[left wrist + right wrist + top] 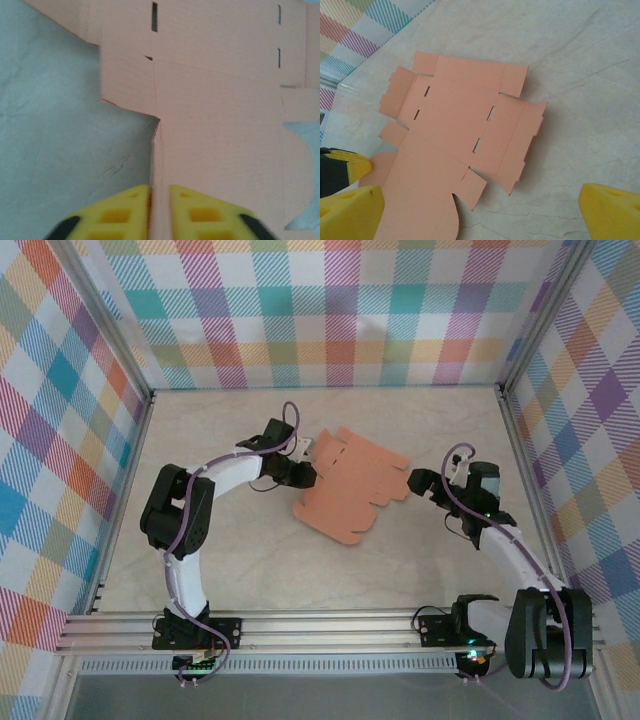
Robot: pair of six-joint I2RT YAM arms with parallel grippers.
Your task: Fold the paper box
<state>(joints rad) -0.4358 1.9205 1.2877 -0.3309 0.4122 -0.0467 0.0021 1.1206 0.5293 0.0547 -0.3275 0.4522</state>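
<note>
A robotics lab test cell is indicated. A pale marbled tabletop is walled in by checked panels. A left arm and a right arm are bolted to a slotted aluminium rail at its near edge.

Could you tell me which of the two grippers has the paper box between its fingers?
The left gripper: a raised fold of the paper box sits between its yellow fingers. The right gripper stands wide open, gripping nothing.

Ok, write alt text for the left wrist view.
The left end effector clamps a narrow strip of the paper box between its yellow fingers. The box is a flat salmon-orange cut-out with slots, lying on a pale table.
</note>
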